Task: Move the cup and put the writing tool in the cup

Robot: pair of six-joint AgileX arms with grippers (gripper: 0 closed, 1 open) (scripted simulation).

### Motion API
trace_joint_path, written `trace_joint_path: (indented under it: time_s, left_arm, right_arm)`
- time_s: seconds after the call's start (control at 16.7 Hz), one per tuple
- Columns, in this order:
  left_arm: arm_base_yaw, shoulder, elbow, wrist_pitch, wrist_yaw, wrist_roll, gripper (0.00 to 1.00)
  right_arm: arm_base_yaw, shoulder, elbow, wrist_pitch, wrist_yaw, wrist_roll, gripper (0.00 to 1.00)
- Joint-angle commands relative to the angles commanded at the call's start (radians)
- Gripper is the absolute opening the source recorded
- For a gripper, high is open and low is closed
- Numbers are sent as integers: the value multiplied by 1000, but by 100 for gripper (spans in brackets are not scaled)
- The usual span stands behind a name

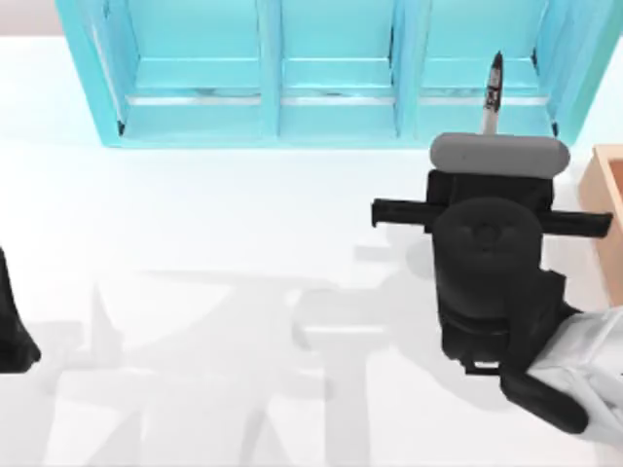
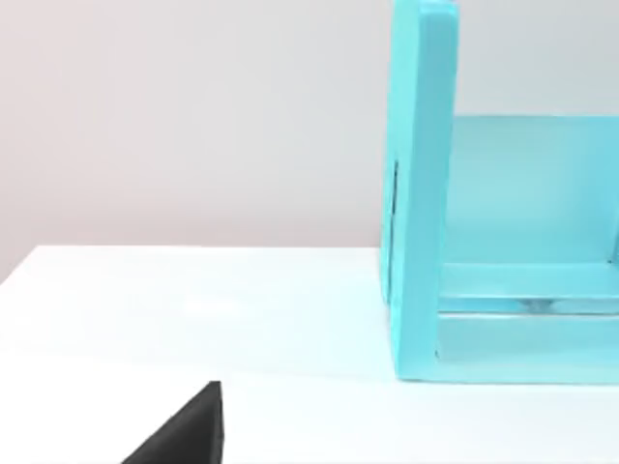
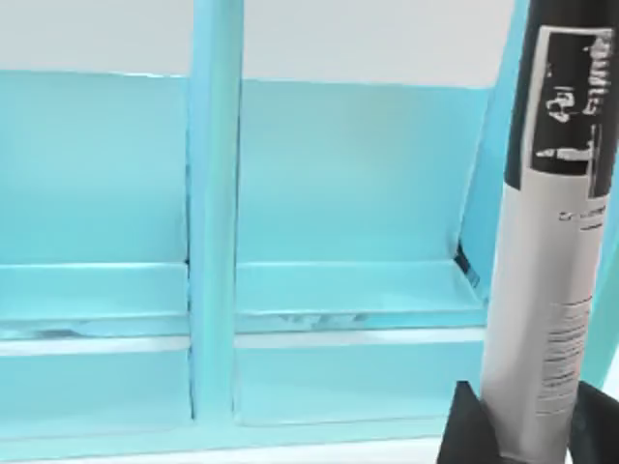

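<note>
marker [image 3: 542,290] | clamped in right gripper [image 3: 522,425] before the teal shelf [image 1: 321,107]; left gripper [image 2: 184,440]: opening unclear

Turquoise shelf unit [image 1: 331,73] with three compartments stands along the far edge of the white worktop [image 1: 195,224]. Tan wooden box [image 1: 605,195] at right edge.
</note>
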Motion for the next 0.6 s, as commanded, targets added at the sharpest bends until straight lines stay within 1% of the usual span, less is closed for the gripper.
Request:
trace_joint_path:
  time_s: [0.12,0.24,0.36,0.6]
  left_arm:
    - [0,0,0,0,0,0,100]
    - [0,0,0,0,0,0,100]
    - [0,0,0,0,0,0,100]
    - [0,0,0,0,0,0,100]
  right_arm:
    - [9,-55,-44,106,52,-59,0]
    - [17,-99,-72,170,91,-100,0]
    - [23,-123,-84,197,112,-122,0]
    - [24,-127,-86,200,116,-126,0]
